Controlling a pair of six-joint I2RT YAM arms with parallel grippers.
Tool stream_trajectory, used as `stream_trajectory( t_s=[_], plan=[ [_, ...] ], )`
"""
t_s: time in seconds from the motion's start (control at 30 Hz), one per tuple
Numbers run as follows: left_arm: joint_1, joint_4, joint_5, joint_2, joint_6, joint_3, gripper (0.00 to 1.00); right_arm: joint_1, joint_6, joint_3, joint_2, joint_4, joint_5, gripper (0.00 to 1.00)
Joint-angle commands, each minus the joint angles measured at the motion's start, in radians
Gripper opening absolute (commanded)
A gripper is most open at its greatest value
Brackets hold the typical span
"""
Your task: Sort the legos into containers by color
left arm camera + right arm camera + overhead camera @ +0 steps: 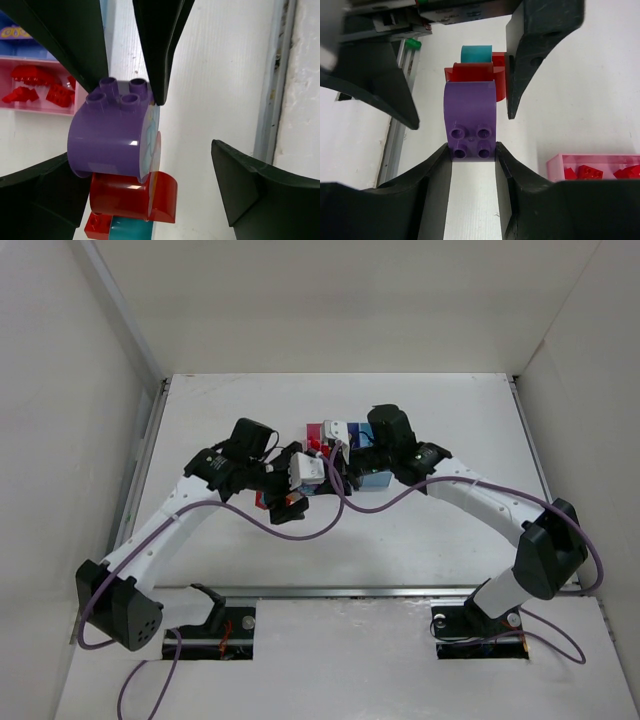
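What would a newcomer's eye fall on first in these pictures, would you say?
Most likely the purple brick central in both wrist views, clamped at its studded end by the right gripper, with a red brick and a teal brick apparently joined behind it. Next, the left gripper spread open around that stack. Off to the side sits the pink bin, holding red bricks.

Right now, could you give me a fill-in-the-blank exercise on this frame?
The studded brick in the right gripper is coloured ___. It shows ___ studs to the right wrist camera. The legos in the pink bin are all ___. The left gripper stands ___.
Missing: purple, four, red, open.
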Motion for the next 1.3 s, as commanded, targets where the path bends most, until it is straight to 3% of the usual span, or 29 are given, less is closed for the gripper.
stream_trajectory(
  t_s=[0.0,0.03,0.07,0.17,0.2,0.33,0.43,0.6,0.8,0.93,1.1,1.27],
  plan=[
    [-0.001,0.075,-0.079,-0.039,0.004,-0.04,0.91,0.009,-0.003,0.001,-0.04,0.034,-0.019,0.0],
    [-0.001,0.084,-0.079,-0.039,0.004,-0.04,0.86,0.009,-0.003,0.001,-0.04,0.034,-0.019,0.0],
    [-0.001,0.084,-0.079,-0.039,0.004,-0.04,0.72,0.009,-0.003,0.001,-0.049,0.034,-0.019,0.0],
    [-0.001,0.084,-0.068,-0.03,-0.019,-0.031,0.5,0.009,-0.003,-0.008,-0.049,0.034,-0.019,0.0],
    [-0.001,0.084,-0.059,-0.03,-0.019,-0.031,0.33,0.009,-0.003,-0.008,-0.058,0.034,-0.019,0.0],
    [-0.001,0.084,-0.05,-0.03,-0.042,-0.02,0.0,0.009,-0.003,-0.008,-0.058,0.034,-0.019,0.0],
    [-0.001,0.084,-0.059,-0.03,-0.051,-0.02,0.0,0.009,-0.003,-0.008,-0.058,0.011,0.016,0.0],
    [-0.001,0.103,-0.089,-0.048,-0.06,-0.06,0.0,-0.122,0.068,-0.043,-0.047,-0.016,0.037,0.0],
    [-0.001,0.167,-0.168,-0.048,-0.117,-0.08,0.0,-0.207,0.27,-0.023,0.009,-0.007,0.284,0.0],
    [-0.001,0.207,-0.253,-0.024,-0.193,-0.08,0.0,-0.216,0.474,0.029,0.097,0.003,0.545,0.0],
    [-0.001,0.216,-0.274,-0.013,-0.226,-0.08,0.0,-0.225,0.647,0.115,0.235,-0.015,0.639,0.0],
    [-0.001,0.227,-0.274,-0.022,-0.258,-0.089,0.0,-0.225,0.685,0.165,0.293,-0.015,0.692,0.0]
  ],
)
